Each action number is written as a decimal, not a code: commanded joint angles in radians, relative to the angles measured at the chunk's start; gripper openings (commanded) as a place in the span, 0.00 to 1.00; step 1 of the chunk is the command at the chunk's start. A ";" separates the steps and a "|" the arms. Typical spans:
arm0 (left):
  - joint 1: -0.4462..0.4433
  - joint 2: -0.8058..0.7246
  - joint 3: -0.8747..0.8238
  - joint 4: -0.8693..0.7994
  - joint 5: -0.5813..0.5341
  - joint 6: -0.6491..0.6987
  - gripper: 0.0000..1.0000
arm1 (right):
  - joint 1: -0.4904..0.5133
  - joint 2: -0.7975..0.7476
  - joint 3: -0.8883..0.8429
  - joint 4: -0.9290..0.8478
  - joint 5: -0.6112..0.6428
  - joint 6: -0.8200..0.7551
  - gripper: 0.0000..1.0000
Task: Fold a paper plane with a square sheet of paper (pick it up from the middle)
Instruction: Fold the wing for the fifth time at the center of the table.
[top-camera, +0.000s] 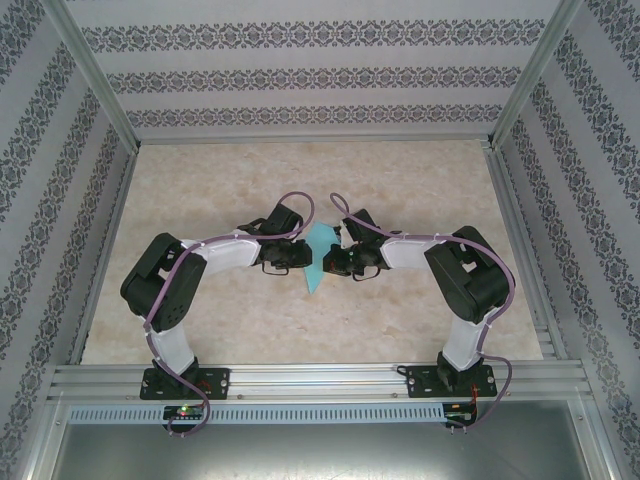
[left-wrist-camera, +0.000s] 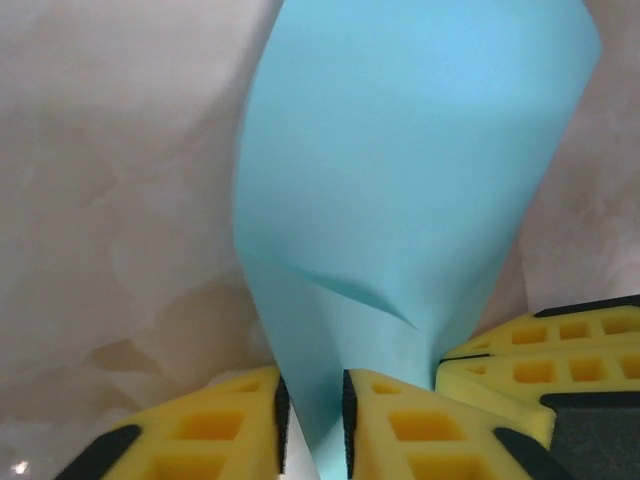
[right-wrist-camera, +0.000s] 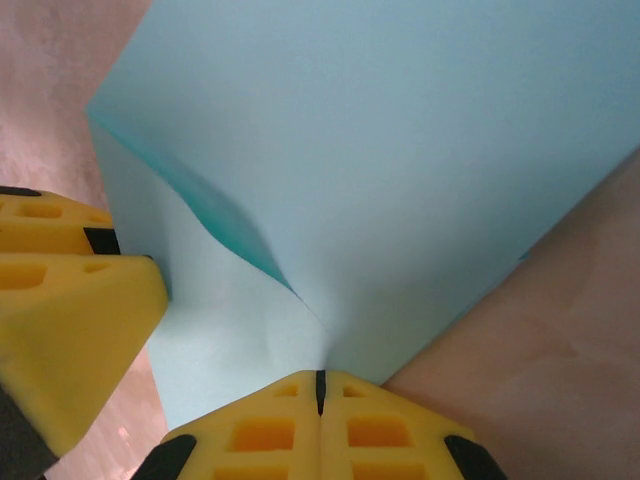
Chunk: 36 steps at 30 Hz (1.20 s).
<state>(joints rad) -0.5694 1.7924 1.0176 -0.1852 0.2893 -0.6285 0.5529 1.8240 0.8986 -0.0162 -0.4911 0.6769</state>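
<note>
the square sheet of paper (top-camera: 319, 256) is held between the two arms above the middle of the bench (top-camera: 200, 320), creased and not lying flat. from above it reads as a narrow turquoise sliver. its long axis runs from the far side toward the arms' bases and tapers at the near end. the left pincer (top-camera: 296, 262) is against its left side and the right pincer (top-camera: 338, 262) against its right, facing each other across it, so neither arm is the nearer one.

in the right wrist view the right pincer (right-wrist-camera: 320, 388) is pressed together with the paper nipped in the seam between its tips. a crease climbs up and to the left from that pinch.

in the left wrist view the left pincer (left-wrist-camera: 313, 405) has its jaws a little apart, and the paper's narrowing lower end runs down between the pads. whether the pads actually bite it, i cannot tell. yellow fingers (left-wrist-camera: 545, 350) of the other pincer sit just to the right, close against the sheet.

the coming move likely turns on this: the sheet's long axis lies crosswise to the line joining the two pincers. only the right grip is sure, so any fold along that axis needs the left side to clamp first, or the paper may swing on one corner.
</note>
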 joint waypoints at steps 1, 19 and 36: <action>-0.004 0.001 0.004 0.013 0.015 0.001 0.19 | -0.008 -0.006 -0.027 -0.038 0.031 -0.016 0.04; -0.030 0.002 0.044 -0.007 0.082 0.041 0.09 | -0.008 0.001 -0.026 -0.019 0.029 -0.007 0.04; -0.043 0.072 0.068 0.051 0.143 0.002 0.07 | -0.011 -0.005 -0.054 0.058 -0.012 0.034 0.04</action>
<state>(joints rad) -0.5964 1.8469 1.0592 -0.1616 0.4122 -0.6106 0.5510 1.8221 0.8715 0.0429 -0.5079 0.6941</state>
